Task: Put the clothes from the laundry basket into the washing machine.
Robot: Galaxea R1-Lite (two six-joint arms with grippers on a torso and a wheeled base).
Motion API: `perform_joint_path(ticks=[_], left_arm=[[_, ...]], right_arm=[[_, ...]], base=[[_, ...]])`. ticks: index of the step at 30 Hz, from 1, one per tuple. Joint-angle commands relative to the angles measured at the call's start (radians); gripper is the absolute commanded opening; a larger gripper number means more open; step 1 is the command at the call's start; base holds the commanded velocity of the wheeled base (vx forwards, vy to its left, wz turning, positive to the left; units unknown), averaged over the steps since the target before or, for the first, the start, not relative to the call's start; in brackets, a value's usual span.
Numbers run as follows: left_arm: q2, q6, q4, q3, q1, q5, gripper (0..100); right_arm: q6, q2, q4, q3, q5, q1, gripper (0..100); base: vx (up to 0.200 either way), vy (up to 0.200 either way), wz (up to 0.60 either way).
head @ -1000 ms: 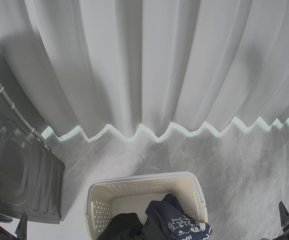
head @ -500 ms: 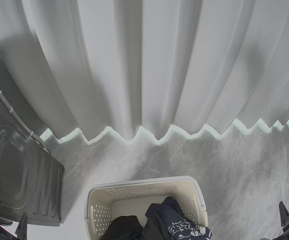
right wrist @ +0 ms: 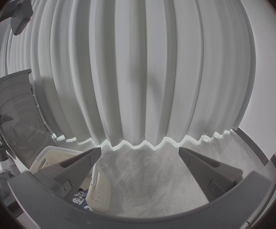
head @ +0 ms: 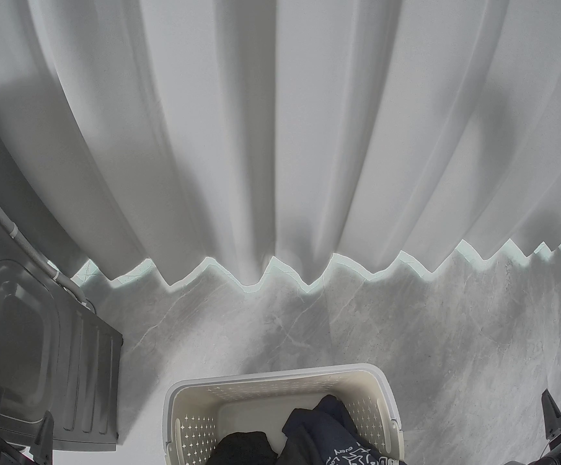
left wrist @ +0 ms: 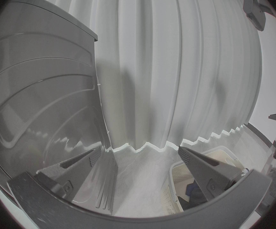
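Our left hand [left wrist: 138, 152] hung low with its 2 fingers apart and nothing between them. Our right hand [right wrist: 138, 151] was the same: 2 fingers apart, holding nothing. The left hand was just beside the grey wall of the washing machine [left wrist: 42, 96]. The right hand was over the bare floor [right wrist: 150, 175], off to the right of the laundry basket [head: 280, 378].

The basket stood on the floor between our 2 hands. The clothes [head: 326, 431] lay inside it, a dark blue one with white print and a black piece [head: 242, 450] touching it. The washing machine stood to the left of the basket, near it but not touching. Its grey side and a hose [head: 14, 232] faced us, so we could not tell if its door was open. Behind it all hung a big white curtain [head: 280, 130].

We think the job had hardly begun. No clothes were in a hand, and all we could see lay in the basket. We had yet to reach down, grab 1 piece, and carry it over to the machine.
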Motion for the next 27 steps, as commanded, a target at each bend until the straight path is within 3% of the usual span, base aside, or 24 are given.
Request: perform_joint_path(ticks=[1, 24, 27], left_arm=[[-0.018, 0.000, -0.001, 0.016, 0.002, 0.000, 100], [-0.018, 0.000, 0.001, 0.016, 0.001, 0.000, 100], [-0.018, 0.000, 0.001, 0.016, 0.001, 0.000, 100]], right_arm=[[0.000, -0.016, 0.001, 0.016, 0.000, 0.001, 100], [0.000, -0.016, 0.000, 0.016, 0.000, 0.001, 100], [0.000, -0.016, 0.000, 0.016, 0.000, 0.001, 100]], base=[[0.000, 0.000, 0.00], [0.000, 0.000, 0.00], [-0.200, 0.000, 0.00]])
